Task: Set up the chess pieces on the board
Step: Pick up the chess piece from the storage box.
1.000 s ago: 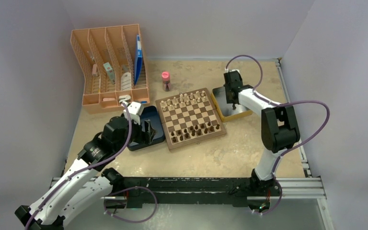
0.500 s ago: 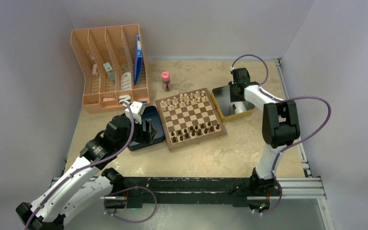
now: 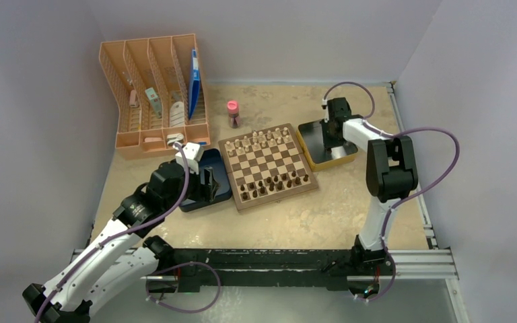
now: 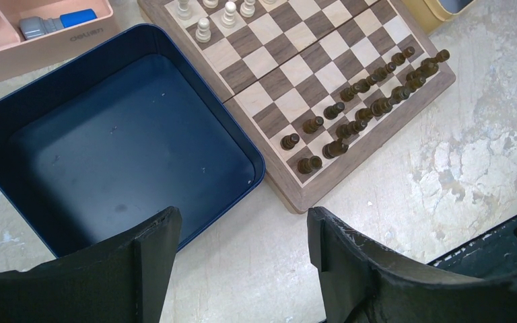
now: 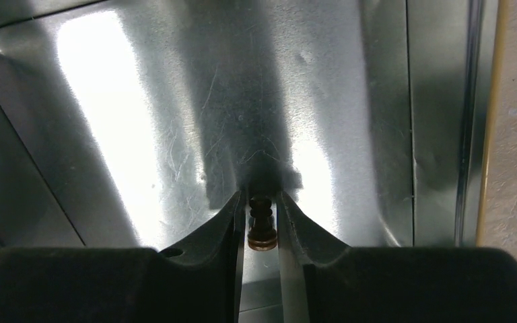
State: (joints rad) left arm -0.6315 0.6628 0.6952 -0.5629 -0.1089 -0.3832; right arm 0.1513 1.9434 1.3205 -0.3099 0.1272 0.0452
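The board (image 3: 267, 167) lies mid-table, with dark chess pieces (image 3: 274, 183) in its two near rows and pale pieces (image 3: 262, 140) in the far rows. My right gripper (image 3: 328, 138) reaches down into the yellow-rimmed metal tin (image 3: 342, 156). In the right wrist view its fingers (image 5: 261, 202) are closing around one dark chess piece (image 5: 262, 225) above the tin's shiny floor (image 5: 141, 101). My left gripper (image 3: 207, 183) is open and empty. In the left wrist view it (image 4: 242, 222) hovers over the dark blue box beside the board's corner (image 4: 303, 195), and the dark pieces (image 4: 370, 101) show.
An empty dark blue box (image 3: 205, 180) sits left of the board and shows in the left wrist view (image 4: 114, 148). A peach desk organiser (image 3: 155, 94) stands at the back left. A small pink bottle (image 3: 232, 113) stands behind the board.
My right gripper has lowered further into the tin, and is now closing around a dark piece. My left arm has shifted only slightly.
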